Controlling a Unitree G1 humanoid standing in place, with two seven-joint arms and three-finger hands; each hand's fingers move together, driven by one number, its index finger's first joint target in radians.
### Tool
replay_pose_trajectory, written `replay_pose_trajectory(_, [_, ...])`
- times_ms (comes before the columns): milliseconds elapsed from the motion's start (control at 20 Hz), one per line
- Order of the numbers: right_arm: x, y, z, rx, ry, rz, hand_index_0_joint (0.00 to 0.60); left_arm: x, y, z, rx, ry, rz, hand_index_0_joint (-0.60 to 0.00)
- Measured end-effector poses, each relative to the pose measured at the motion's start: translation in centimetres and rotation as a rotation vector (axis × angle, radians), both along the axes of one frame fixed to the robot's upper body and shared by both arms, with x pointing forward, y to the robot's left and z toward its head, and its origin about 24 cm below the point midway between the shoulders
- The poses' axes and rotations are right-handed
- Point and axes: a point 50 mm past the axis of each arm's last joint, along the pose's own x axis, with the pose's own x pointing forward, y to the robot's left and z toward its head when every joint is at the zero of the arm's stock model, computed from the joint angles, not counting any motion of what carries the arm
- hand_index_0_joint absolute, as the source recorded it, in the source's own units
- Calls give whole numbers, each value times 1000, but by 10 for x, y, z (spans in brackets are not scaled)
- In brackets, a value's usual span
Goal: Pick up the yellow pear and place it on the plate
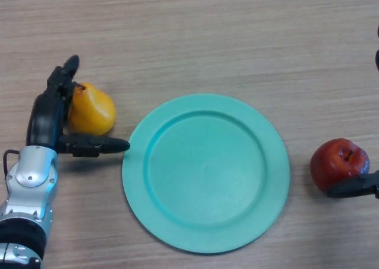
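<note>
Surface (189, 38): wood-grain, carrying all items. Plate (136, 174): teal, round, nothing on it; taken here as the landmark.

Left robot hand (47, 118): just left of the plate. Its fingers curve round the far and left side of the pear, and the thumb (98, 144) runs along the pear's near side, its tip almost at the plate's rim. The hand is still mostly spread about the fruit, and is closing on it.

Pear (93, 112): yellow-orange, resting on the surface just left of the plate, close to the rim but apart from it, stem end pointing away from the plate.

Apple (339, 162): red, right of the plate, clear of the rim. Right robot hand (355, 187): only a dark finger shows at the picture's edge, well above the apple's near side; whether that hand is spread or curled cannot be told.

Assessment: the grasp step is in hand; the pear is not yet lifted. The next move calls for a firm hold, a lift clear of the rim, then carriage rightward over the plate's centre before release.
</note>
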Motion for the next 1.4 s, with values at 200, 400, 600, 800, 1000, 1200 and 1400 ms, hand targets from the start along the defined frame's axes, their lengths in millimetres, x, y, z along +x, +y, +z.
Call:
replay_pose_trajectory(200, [-5,-2,3,-4,-4,-15,0,-1,-1,-1,95,-38,63,-600])
replay_pose_trajectory(400, [-7,-2,4,0,3,-20,0,-3,-11,2,287,-121,49,-600])
replay_pose_trajectory(600, [-7,-2,5,-1,-2,-19,0,-4,-9,3,368,-151,57,-200])
replay_pose_trajectory(800, [-7,-1,5,-1,-3,-19,0,-11,-11,19,388,-246,44,0])
replay_pose_trajectory(1000, [-7,-1,5,-1,-4,-18,0,-23,-27,48,295,-342,-85,0])
replay_pose_trajectory(1200, [-6,-1,5,0,-5,-17,0,-31,-39,52,211,-297,-168,0])
replay_pose_trajectory(1400, [-6,-1,6,0,-6,-17,0,-32,-39,58,215,-312,-165,0])
